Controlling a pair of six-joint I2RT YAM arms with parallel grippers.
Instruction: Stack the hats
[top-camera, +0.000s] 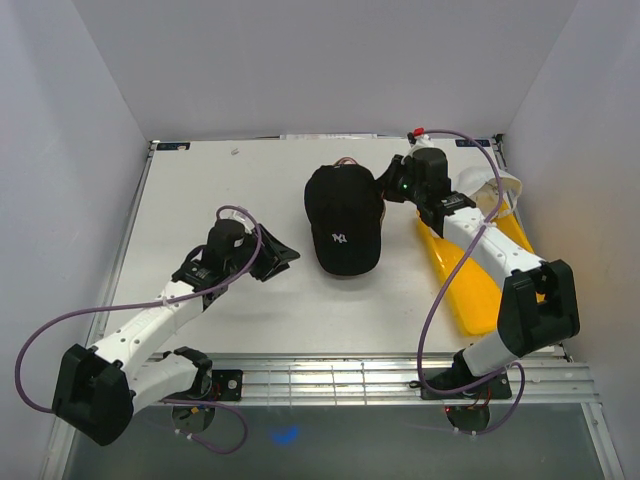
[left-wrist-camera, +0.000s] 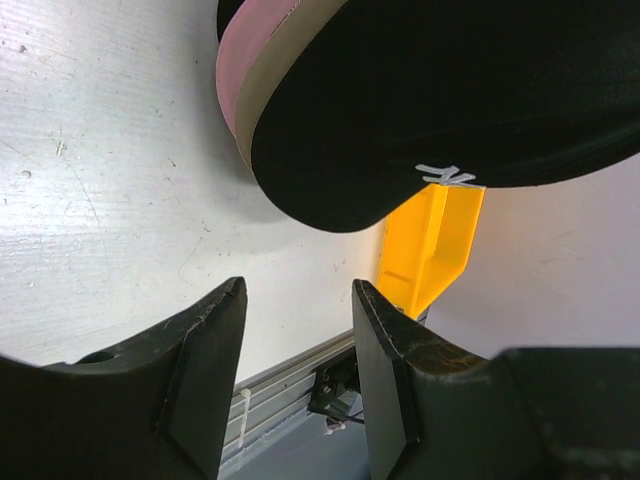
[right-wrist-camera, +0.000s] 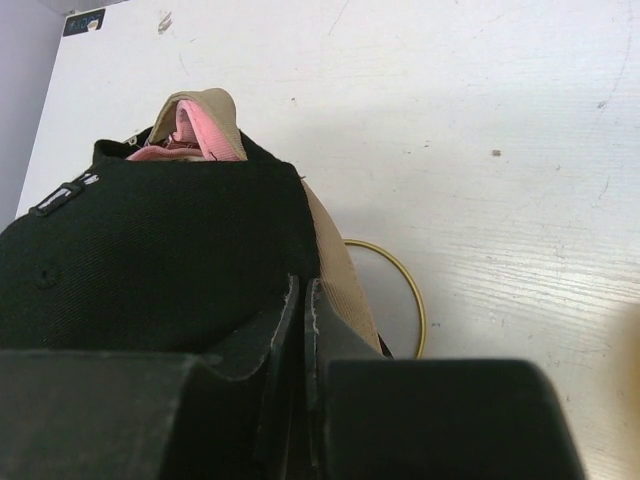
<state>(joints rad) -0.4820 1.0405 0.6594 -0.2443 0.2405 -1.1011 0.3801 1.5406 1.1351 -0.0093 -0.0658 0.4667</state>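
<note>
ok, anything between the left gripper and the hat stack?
Nothing visible. The left gripper is open and faces the brims of the hat stack; only bare table lies between them. The yellow tray sits beyond the stack.

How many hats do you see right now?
4: black cap on top, tan cap and pink cap beneath it, white cap at the yellow tray's far end. Others may hide underneath.

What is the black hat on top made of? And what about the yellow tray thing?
The black hat looks like soft woven cloth with a matte finish: fine threads show across its surface, and the white logo seems stitched on. The yellow tray is probably hard plastic: it looks smooth and slightly glossy, with straight, moulded-looking walls.
</note>
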